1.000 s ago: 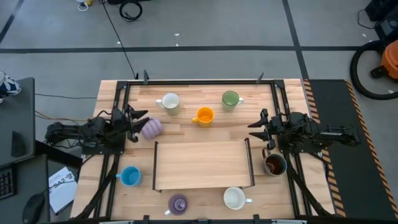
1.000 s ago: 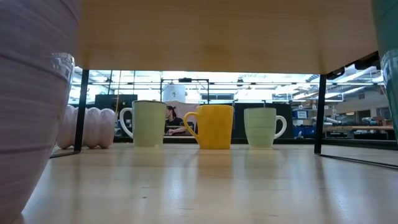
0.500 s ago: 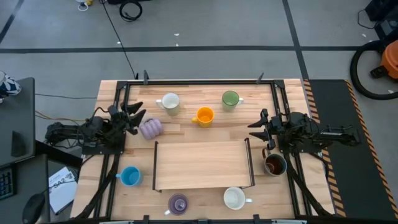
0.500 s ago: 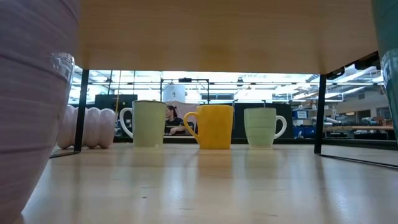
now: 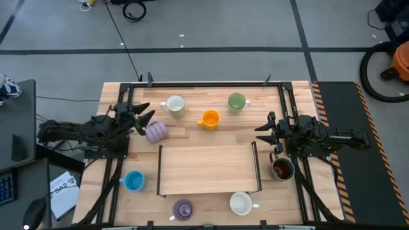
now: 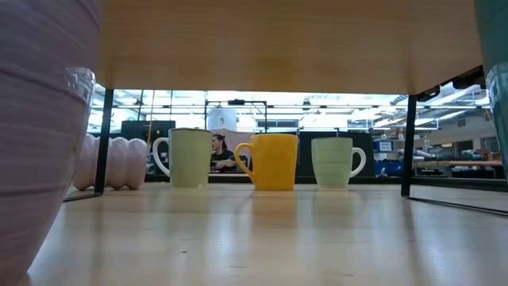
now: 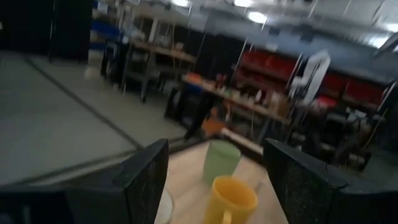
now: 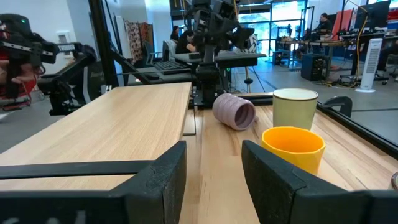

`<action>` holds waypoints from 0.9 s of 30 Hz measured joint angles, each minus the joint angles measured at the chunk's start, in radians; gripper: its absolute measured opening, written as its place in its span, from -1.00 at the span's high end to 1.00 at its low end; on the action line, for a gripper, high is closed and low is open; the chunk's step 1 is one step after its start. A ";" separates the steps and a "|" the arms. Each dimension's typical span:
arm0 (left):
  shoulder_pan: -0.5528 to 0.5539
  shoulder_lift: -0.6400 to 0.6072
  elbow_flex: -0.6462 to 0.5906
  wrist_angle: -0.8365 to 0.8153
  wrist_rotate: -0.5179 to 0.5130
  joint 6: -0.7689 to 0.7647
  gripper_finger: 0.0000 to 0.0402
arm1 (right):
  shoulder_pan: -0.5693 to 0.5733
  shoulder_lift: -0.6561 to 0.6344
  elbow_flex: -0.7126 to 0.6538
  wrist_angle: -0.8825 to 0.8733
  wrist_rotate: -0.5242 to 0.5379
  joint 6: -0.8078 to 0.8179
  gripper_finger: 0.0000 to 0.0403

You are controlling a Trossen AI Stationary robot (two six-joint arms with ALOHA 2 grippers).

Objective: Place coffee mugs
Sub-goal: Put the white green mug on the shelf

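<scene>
Eight coffee mugs show in the high view. A cream one [image 5: 174,105], an orange one [image 5: 209,119] and a green one [image 5: 237,101] stand at the far side. A lavender one [image 5: 155,131] lies on its side. Light blue [image 5: 133,181], purple [image 5: 183,208], white [image 5: 241,203] and dark brown [image 5: 282,168] mugs stand around a raised wooden shelf [image 5: 208,168]. My left gripper [image 5: 142,115] is open, just left of and above the lying lavender mug, touching nothing. My right gripper [image 5: 263,128] is open at the shelf's far right corner, with nothing between its fingers.
The shelf rests on thin black legs [image 6: 408,135], and its underside [image 6: 278,40] spans the low view. Black frame rails [image 5: 121,160] run along both table sides. A bare strip of table lies between the far mugs and the shelf. A person sits in the room behind [image 6: 218,151].
My left gripper has risen and tipped up to level beside the lavender mug, shifting slightly toward the table's far edge. The mug still lies on its side in the same place. My right arm has kept still.
</scene>
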 joint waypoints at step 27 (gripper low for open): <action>0.472 0.417 0.407 -0.479 0.430 0.117 -0.33 | 0.000 0.000 0.000 0.000 0.000 0.000 0.20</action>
